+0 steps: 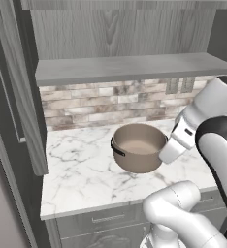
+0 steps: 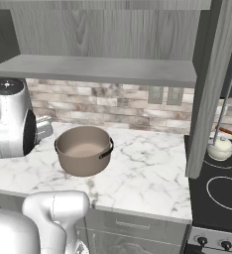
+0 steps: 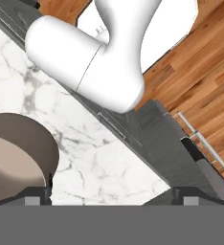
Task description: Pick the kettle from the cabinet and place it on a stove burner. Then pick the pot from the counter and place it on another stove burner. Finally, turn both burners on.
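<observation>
The taupe pot (image 1: 138,147) stands on the marble counter (image 1: 81,169), also seen in the right base view as the pot (image 2: 83,149). My gripper (image 3: 111,197) is open and empty, just beside the pot's rim (image 3: 18,158) and looking down over the counter edge. One dark fingertip (image 3: 37,197) is close to the pot's outer wall by a small black handle. The cream kettle (image 2: 221,148) sits on a far burner of the black stove (image 2: 214,208). A nearer burner ring (image 2: 228,191) is bare. The cabinet shelf (image 1: 130,68) is bare.
The cabinet door (image 2: 212,89) hangs open between counter and stove; another tall panel (image 1: 18,87) stands at the counter's left end. A brick backsplash (image 1: 105,104) runs behind. Stove knobs (image 2: 202,241) line the front. Grey drawer fronts (image 3: 157,139) and wood floor (image 3: 200,72) lie below.
</observation>
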Tool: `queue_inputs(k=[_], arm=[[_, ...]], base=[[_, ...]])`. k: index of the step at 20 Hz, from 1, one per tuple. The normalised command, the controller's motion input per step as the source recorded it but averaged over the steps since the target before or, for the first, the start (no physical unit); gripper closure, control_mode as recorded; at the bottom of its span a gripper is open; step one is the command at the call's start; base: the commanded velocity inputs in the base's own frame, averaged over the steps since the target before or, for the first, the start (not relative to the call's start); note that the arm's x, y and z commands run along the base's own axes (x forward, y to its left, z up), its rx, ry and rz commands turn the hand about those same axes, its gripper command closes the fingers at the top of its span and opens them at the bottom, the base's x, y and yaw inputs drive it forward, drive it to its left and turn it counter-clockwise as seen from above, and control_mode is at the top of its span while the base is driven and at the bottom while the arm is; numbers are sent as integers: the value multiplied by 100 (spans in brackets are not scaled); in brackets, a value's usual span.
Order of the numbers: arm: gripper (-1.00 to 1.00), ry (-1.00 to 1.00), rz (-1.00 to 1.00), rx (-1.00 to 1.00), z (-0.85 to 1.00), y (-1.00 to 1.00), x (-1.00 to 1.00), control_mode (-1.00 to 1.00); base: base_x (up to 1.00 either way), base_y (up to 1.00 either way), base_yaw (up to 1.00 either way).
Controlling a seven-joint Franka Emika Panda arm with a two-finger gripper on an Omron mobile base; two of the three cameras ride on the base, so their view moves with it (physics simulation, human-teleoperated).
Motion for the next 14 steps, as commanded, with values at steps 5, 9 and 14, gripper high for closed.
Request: queue_inputs(k=[5, 9, 14], arm=[[-100, -3, 0, -13, -8, -7, 0, -100], [-100, -1, 0, -12, -14, -1, 0, -100], [-100, -1, 0, -14, -14, 0, 1, -100]], base=[[0, 0, 0], [0, 0, 0], [0, 0, 0]])
